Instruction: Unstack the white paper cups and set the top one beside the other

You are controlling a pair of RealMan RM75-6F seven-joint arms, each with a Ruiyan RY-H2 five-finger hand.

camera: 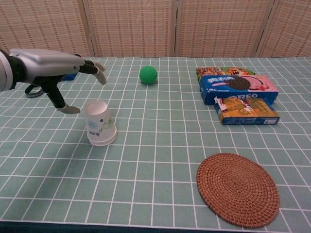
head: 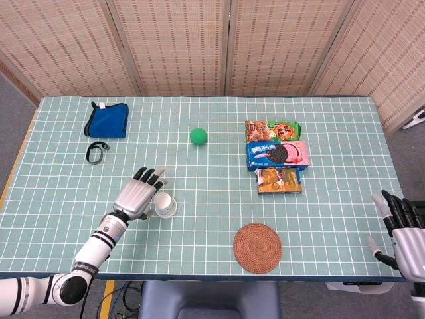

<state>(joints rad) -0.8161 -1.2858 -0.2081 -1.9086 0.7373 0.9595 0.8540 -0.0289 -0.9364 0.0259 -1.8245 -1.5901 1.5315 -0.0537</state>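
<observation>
The stacked white paper cups point(head: 164, 204) point(camera: 100, 124) stand upside down on the table, left of centre, with a green print on the side. My left hand point(head: 139, 193) point(camera: 54, 68) hovers just left of and above the stack, fingers spread, holding nothing; its thumb tip lies close to the cup's upper left edge. My right hand point(head: 406, 234) sits at the table's near right corner, fingers apart and empty, seen only in the head view.
A woven round coaster point(head: 257, 247) point(camera: 237, 188) lies near the front edge. Snack boxes point(head: 277, 157) point(camera: 237, 94) lie in a row at the right. A green ball point(head: 198, 136) point(camera: 148, 74) sits behind the cups. A blue cloth point(head: 107, 119) and black band point(head: 96, 152) lie far left.
</observation>
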